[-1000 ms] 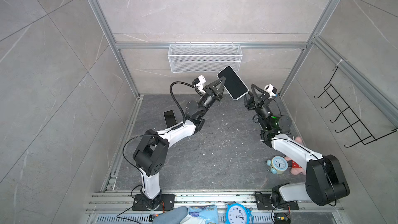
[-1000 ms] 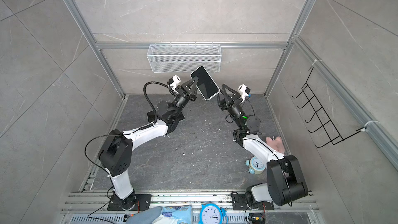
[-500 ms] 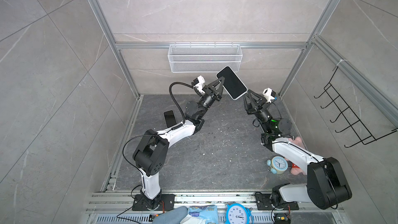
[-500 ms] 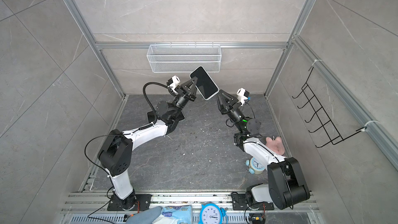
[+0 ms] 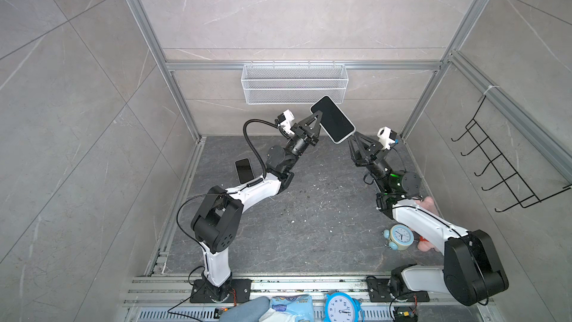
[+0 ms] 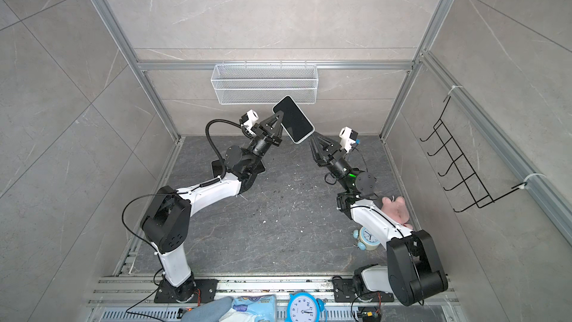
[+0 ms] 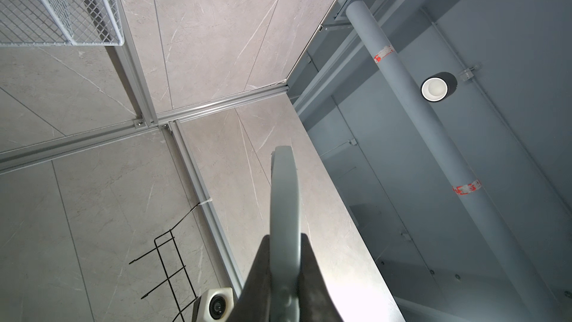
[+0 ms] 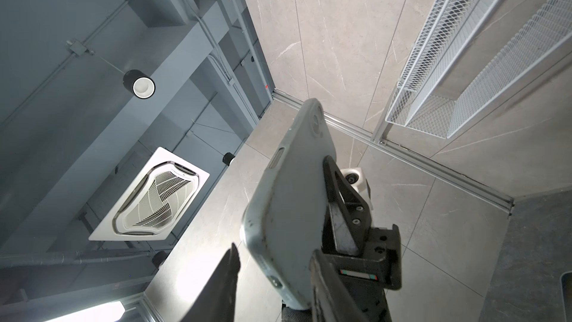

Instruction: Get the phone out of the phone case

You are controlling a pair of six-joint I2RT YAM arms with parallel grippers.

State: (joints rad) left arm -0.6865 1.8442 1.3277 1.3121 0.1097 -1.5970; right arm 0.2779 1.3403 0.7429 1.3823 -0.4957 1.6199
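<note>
While held aloft, phone (image 5: 332,119) shows dark screen, pale grey case (image 8: 288,205).

I see phone (image 5: 332,119) up in air mid-cell, in front of back-wall basket (image 5: 294,83). L tool (image 5: 320,123) on its left edge, R tool (image 5: 351,141) straddling its near corner. 2nd phone (image 5: 243,170) on desk (image 5: 309,233), left of L arm (image 5: 257,193). Clock (image 5: 400,236) + plush (image 5: 428,204) on desk right side, by R arm (image 5: 424,224); rack (image 5: 495,162) on R wall.
</note>
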